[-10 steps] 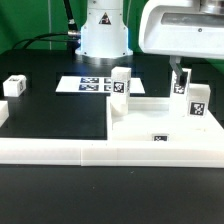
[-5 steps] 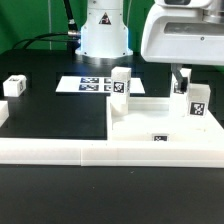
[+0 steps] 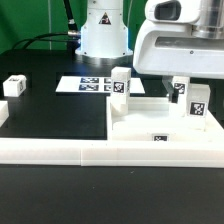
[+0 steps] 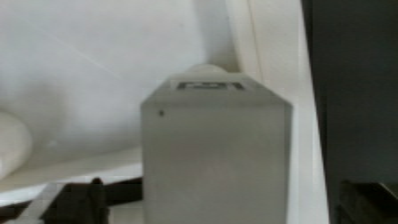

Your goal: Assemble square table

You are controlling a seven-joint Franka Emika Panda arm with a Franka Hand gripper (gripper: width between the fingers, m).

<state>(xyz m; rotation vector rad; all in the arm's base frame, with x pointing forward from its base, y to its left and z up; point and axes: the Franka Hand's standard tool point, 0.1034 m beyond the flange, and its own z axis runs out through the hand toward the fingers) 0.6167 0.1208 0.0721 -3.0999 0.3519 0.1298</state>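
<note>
**Parts count, exterior view:** one tabletop (image 3: 150,118), four legs, one hand (image 3: 179,84), one marker board (image 3: 92,84) and one border rail (image 3: 60,152).

**Tabletop.** It lies flat on the black bench (image 3: 50,110) in the lower right of the frame, with its raised rim up. One black-and-white tag sits on its near rim. The border rail runs across the lower part of the frame, directly in front of the tabletop's near side.

**Legs.**
- Leg A (image 3: 14,86) stands alone on the bench at the exterior view's left edge, well apart from the tabletop.
- Leg B (image 3: 121,84) stands upright at the tabletop's far corner, near the centre of the frame, with its tag facing the camera.
- Leg C (image 3: 197,102) stands upright on the tabletop's far side at the exterior view's right, with its tag facing the camera.
- Leg D (image 3: 181,92) is just beside leg C, on the side toward frame centre, partly hidden by the hand. Only its lower part shows.

**Hand.** The white hand body fills the upper right of the frame, above leg C. In the wrist view, leg C (image 4: 217,150) stands upright between the two dark fingers (image 4: 89,200), with a blank face toward the camera. The jaws are spread wider than the leg, one on each side of it. Whether either pad touches the leg cannot be determined, and no closed grip shows.

**Marker board.** It lies flat on the bench behind leg B, in front of the white robot base (image 3: 104,35).
</note>
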